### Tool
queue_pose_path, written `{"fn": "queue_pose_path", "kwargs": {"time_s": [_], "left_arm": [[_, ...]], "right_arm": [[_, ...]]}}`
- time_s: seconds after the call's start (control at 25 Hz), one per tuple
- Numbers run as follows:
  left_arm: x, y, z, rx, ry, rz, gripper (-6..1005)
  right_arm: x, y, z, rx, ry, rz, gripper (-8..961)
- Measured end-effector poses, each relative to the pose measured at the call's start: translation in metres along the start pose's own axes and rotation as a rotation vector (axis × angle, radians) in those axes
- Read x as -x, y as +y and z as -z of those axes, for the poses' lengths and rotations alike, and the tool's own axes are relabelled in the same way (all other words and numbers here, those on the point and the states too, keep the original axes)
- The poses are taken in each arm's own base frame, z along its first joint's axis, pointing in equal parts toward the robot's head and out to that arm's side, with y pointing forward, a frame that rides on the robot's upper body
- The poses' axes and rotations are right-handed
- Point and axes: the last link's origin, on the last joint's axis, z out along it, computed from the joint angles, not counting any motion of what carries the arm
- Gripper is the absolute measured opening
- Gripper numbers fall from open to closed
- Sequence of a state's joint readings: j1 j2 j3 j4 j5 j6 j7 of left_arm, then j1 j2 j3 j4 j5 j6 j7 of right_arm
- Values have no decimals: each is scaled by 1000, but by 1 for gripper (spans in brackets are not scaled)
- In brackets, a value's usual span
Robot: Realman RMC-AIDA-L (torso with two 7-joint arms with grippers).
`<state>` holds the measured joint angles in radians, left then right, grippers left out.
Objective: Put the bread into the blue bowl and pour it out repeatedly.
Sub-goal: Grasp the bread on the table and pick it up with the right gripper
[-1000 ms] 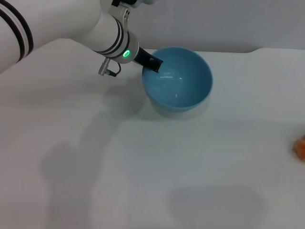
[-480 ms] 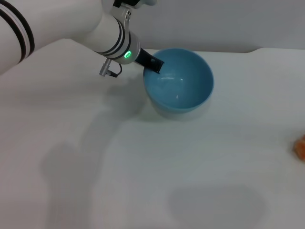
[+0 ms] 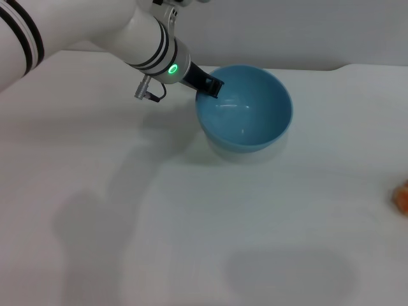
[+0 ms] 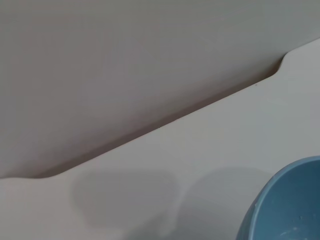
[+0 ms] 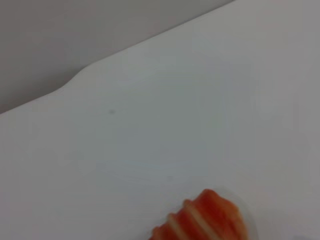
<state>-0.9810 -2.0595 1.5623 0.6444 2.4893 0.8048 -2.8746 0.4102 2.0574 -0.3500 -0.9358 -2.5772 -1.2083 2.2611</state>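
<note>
The blue bowl is at the back middle of the white table, hollow and with nothing inside. My left gripper reaches in from the upper left and is shut on the bowl's left rim, one dark finger showing inside the wall. Part of the blue bowl also shows in the left wrist view. The bread lies at the far right edge of the head view, only an orange sliver showing. In the right wrist view the bread is orange with pale stripes, lying on the table. My right gripper is out of view.
The white table spreads wide between bowl and bread. A grey wall runs behind the table's back edge. The left arm's shadow falls on the table's left half.
The left gripper and the blue bowl have shifted together a little to the right. The bread has stayed put.
</note>
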Motion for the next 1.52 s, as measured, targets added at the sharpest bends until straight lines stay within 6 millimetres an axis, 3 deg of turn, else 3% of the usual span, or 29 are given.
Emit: {"fn": "queue_pose_path", "kwargs": {"time_s": [0.64, 1.52], "left_arm": [[-2, 2, 3, 10, 12, 2, -1], [5, -5, 0, 2, 14, 22, -1]], "right_arm": [[-8, 5, -22, 23, -50, 8, 761], [-10, 7, -29, 29, -36, 10, 693]]}}
